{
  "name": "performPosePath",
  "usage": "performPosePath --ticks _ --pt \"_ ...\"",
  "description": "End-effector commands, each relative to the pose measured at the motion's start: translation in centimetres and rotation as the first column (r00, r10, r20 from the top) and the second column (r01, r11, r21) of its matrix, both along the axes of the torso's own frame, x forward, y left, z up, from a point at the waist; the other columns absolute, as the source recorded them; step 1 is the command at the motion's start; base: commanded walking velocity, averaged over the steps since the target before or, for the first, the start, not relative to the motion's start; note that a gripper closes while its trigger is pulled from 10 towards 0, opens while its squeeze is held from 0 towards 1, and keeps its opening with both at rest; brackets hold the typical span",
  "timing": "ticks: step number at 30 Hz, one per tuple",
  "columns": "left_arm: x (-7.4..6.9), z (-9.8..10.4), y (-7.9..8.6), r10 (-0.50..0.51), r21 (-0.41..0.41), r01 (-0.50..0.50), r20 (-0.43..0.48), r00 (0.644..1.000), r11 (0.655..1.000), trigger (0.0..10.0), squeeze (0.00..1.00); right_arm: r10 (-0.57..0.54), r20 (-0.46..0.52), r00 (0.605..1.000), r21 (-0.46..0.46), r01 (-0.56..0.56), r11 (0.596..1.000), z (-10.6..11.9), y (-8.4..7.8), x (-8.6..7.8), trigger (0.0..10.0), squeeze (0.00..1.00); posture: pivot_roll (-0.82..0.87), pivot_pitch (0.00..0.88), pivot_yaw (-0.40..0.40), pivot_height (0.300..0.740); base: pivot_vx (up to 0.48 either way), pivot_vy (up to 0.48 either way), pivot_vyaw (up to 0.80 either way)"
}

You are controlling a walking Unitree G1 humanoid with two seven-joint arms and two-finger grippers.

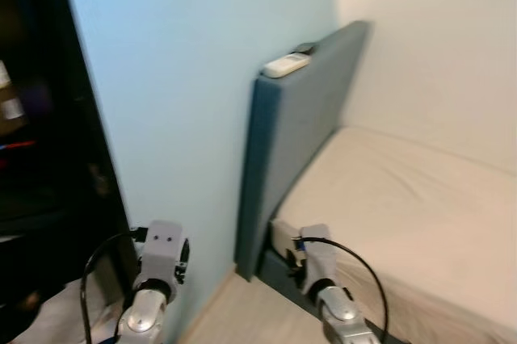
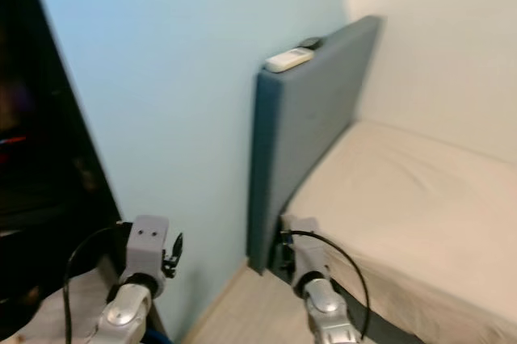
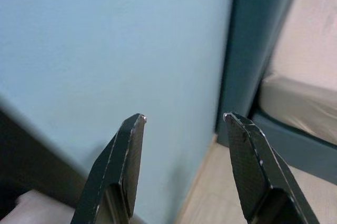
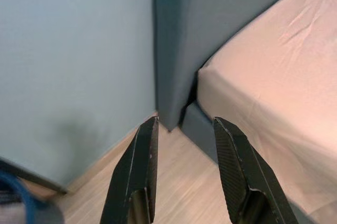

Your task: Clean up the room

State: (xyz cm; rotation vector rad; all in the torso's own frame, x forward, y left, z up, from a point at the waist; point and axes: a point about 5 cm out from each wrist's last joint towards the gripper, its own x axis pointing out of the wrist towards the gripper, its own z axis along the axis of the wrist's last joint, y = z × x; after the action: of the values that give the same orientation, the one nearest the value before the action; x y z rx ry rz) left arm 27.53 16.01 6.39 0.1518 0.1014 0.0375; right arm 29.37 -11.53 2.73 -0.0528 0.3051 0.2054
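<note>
You're facing the pale blue wall [image 1: 186, 102], and just to its right is the bed: a bare cream mattress [image 1: 404, 215] running away into the corner, with the blue-grey headboard [image 1: 299, 134] standing upright against that wall. Off to your left there's a dark cabinet or doorway [image 1: 48, 142]; I can't make out what's inside. Light wood floor [image 4: 174, 182] is showing at the foot of the headboard.

Both arms are held low in front of you and neither carries anything. The left gripper [image 3: 184, 121] points at the wall and the headboard's edge, its fingers [image 3: 129, 150] spread wide with nothing between them. The right gripper [image 4: 184, 124] looks down at the gap where headboard meets mattress, fingers parted and likewise empty.

Now the small stuff: on top of the headboard lies a white remote control [image 1: 286, 64], probably for an air conditioner, and just behind it a smaller dark object [image 1: 305, 48], too blurred to name.

By my read you're still scouting for something to tidy, not grasping yet. That remote looks like the likeliest candidate. It sits high and well away from both grippers, so you'd need to step closer, square up to the headboard and raise an arm well up before closing on it.
</note>
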Motion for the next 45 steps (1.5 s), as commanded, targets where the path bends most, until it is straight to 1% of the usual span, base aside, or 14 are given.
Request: performPosePath --ticks 1,26,32,36,42,45 --pt "-0.02 0.04 -0.20 -0.011 -0.013 0.011 0.002 1.000 1.000 10.0 0.00 -0.016 -0.022 1.000 -0.001 0.016 1.000 -0.32 -0.58 -0.19 10.0 0.00 0.00 0.049 -0.056 0.735 0.000 0.000 -0.80" --pt "-0.21 0.09 -1.02 -0.057 -0.038 0.057 0.007 0.998 0.998 10.0 0.00 -0.013 -0.032 0.999 0.000 0.013 1.000 -0.46 -0.48 -0.46 10.0 0.00 0.00 0.052 -0.055 0.735 0.000 0.000 -0.80" --pt "-0.18 -0.05 -0.96 -0.056 -0.028 0.056 -0.003 0.998 0.998 10.0 0.00 -0.016 -0.032 0.999 0.000 0.016 1.000 -0.46 -0.49 -0.48 10.0 0.00 0.00 0.050 -0.053 0.735 0.000 0.000 -0.80" --pt "-0.11 -0.16 -0.84 -0.050 -0.007 0.050 -0.012 0.999 0.999 10.0 0.00 -0.017 -0.032 0.999 -0.005 0.017 1.000 -0.50 -0.61 -0.53 10.0 0.00 0.00 0.052 -0.054 0.735 0.000 0.000 -0.80" --pt "-0.15 -0.20 -0.72 -0.042 -0.018 0.042 -0.010 0.999 0.999 10.0 0.00 -0.015 -0.031 0.999 -0.008 0.015 1.000 -0.48 -0.64 -0.52 10.0 0.00 0.00 0.054 -0.052 0.735 0.000 0.000 -0.80" --pt "-0.36 -0.34 -0.79 -0.058 -0.027 0.058 -0.018 0.998 0.998 10.0 0.00 -0.015 -0.029 0.999 -0.010 0.015 1.000 -0.47 -0.76 -0.55 10.0 0.00 0.00 0.054 -0.052 0.735 0.000 0.000 -0.80"
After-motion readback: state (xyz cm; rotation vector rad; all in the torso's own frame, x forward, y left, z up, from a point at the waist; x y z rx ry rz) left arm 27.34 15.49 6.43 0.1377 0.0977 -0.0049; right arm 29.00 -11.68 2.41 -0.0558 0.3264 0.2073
